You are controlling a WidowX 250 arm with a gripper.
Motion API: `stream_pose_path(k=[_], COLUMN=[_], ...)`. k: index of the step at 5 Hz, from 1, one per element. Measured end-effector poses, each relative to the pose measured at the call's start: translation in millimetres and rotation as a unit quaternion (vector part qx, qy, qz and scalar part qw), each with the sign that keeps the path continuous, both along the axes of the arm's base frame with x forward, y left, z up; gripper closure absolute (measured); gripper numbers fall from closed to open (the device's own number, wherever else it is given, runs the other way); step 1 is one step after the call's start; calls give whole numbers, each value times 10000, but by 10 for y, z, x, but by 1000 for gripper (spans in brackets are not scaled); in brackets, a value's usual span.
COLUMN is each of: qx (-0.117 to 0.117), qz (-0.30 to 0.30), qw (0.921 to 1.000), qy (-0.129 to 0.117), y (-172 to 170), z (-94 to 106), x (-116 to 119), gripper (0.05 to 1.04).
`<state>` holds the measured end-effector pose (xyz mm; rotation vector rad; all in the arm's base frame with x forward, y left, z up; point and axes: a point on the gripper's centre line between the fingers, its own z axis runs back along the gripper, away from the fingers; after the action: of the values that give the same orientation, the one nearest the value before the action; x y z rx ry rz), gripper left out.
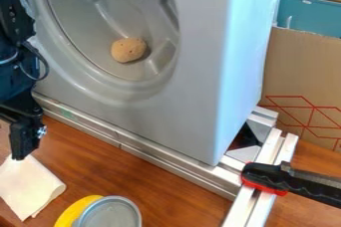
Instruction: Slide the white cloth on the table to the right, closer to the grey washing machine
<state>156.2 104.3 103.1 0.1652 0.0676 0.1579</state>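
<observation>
The black gripper (25, 139) hangs at the left edge of the camera view, in front of the grey machine-like housing. Its lower end is over the upper part of a cream cloth (30, 187) lying on the wooden table; whether they touch, I cannot tell. A brown, potato-like lump (128, 50) rests inside the round grey hollow of the housing (190, 86), up and to the right of the gripper. Right of the cloth, at the bottom edge, are a round grey metal-looking lid or can (110, 215) and a yellow round piece (75, 212) beside it.
Metal rails (150, 155) run along the housing's base. A black and red clamp (293, 181) grips the rail at the lower right. Cardboard (303, 79) with red lines stands behind on the right, and a teal box (309, 13) is beyond it.
</observation>
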Motion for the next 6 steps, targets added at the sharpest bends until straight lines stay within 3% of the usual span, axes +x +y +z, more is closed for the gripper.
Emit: stream_pose_path(k=[1,2,4,5,6], qx=[-48,-278,30,-174,-395], qz=[-8,-341,-1022,-1312,-1596], qw=[10000,9989,9947,9905,9856], qy=[49,-154,99,374,406], y=[-13,178,451,588,678], z=[-33,-173,-534,-793,-934], x=[-12,29,153,206,289], gripper=[84,84,84,84,84])
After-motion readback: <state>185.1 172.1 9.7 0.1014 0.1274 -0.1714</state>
